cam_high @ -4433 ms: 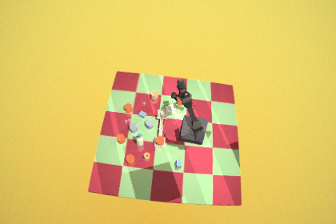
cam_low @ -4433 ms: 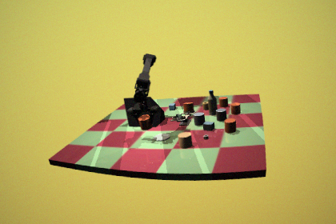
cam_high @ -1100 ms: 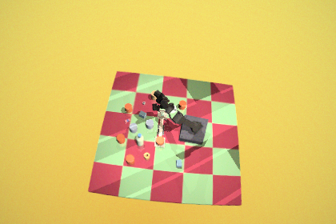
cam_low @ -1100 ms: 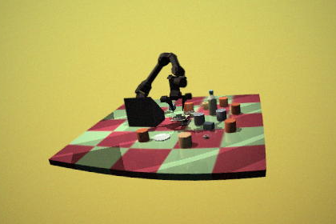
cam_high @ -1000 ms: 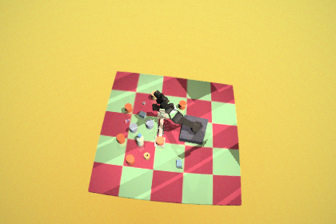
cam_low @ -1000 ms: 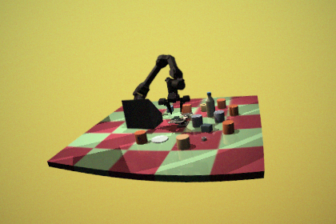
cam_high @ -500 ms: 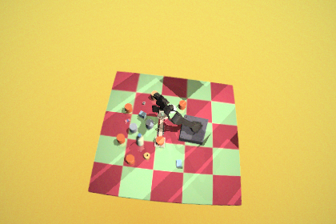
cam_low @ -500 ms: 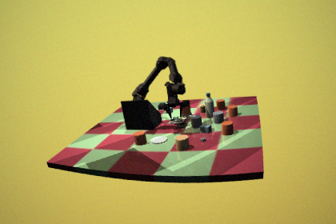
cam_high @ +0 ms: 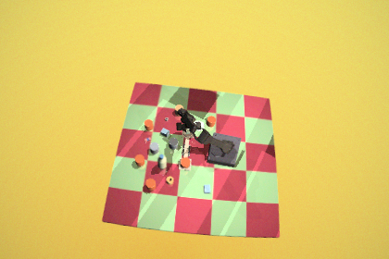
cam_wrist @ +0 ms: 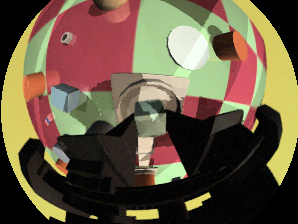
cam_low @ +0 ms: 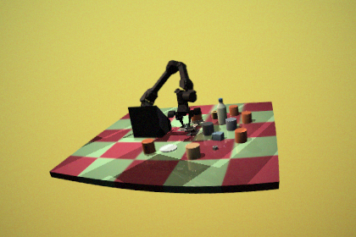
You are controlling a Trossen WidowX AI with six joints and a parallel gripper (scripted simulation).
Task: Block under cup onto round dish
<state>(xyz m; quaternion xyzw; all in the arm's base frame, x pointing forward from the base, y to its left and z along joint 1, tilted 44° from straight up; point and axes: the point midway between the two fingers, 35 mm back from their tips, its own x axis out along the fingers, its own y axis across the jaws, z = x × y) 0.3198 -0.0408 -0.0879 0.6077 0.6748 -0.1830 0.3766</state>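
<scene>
The balance (cam_high: 186,149) (cam_wrist: 120,82) has a square end plate with a round seat. A small grey-green block (cam_wrist: 150,122) sits over that seat, between my fingertips. My gripper (cam_high: 187,134) (cam_low: 186,127) (cam_wrist: 149,113) is low at this end, its fingertips against both sides of the block. An orange cup (cam_high: 185,163) (cam_low: 197,118) (cam_wrist: 145,180) stands on the balance's other end. The white round dish (cam_high: 202,125) (cam_low: 168,148) (cam_wrist: 185,47) lies on the board with nothing on it. Another orange cup (cam_high: 211,121) (cam_low: 148,146) (cam_wrist: 235,46) stands beside the dish, not above it.
A tan cylinder (cam_high: 179,108) (cam_low: 193,151) stands near the dish. A blue block (cam_high: 165,132) (cam_low: 218,135) (cam_wrist: 65,97), a dark grey cylinder (cam_high: 173,143) (cam_low: 208,129), a bottle (cam_high: 162,162) (cam_low: 221,114) and several orange cylinders stand on the balance's far side from the arm base (cam_high: 224,154).
</scene>
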